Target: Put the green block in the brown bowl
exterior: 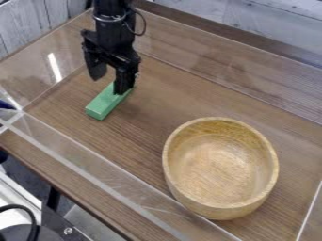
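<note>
The green block (pixel 104 104) lies flat on the wooden table at the left, a small bright green bar angled toward the upper right. My black gripper (pixel 111 79) hangs straight down over the block's far end, open, with the right finger over that end and the left finger off to its left. The left fingertip is clear of the block; whether the right one touches it I cannot tell. The brown bowl (pixel 221 166) stands empty at the lower right, a round light wooden bowl well apart from the block and the gripper.
A transparent wall (pixel 75 160) runs along the table's front edge and another along the left side. Grey planks (pixel 270 24) stand behind the table at the back.
</note>
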Robot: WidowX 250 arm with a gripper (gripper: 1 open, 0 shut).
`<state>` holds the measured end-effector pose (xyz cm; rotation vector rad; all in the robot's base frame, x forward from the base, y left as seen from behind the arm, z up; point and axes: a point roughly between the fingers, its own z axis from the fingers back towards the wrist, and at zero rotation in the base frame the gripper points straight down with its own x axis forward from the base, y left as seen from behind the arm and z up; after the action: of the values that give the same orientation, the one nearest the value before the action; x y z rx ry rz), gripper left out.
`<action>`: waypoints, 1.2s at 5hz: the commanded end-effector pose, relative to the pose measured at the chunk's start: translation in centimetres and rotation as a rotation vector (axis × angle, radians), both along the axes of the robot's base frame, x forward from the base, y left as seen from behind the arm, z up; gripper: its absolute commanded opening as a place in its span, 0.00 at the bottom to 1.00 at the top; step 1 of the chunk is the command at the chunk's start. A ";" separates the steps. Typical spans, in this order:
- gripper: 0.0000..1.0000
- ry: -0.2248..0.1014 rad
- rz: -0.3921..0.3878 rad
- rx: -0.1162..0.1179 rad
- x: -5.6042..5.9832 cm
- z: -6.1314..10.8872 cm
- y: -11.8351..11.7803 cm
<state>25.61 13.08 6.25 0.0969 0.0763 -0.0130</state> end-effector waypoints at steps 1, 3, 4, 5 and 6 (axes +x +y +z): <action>1.00 -0.032 -0.002 0.014 0.2 0.9 0.1; 1.00 0.013 0.006 0.028 0.2 -0.3 0.0; 1.00 0.012 0.034 0.021 1.0 -1.5 0.6; 1.00 0.013 0.060 0.015 1.3 -2.6 1.0; 0.00 0.032 0.055 -0.002 1.4 -2.0 0.8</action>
<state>25.68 13.33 2.66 0.0658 0.1739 0.0357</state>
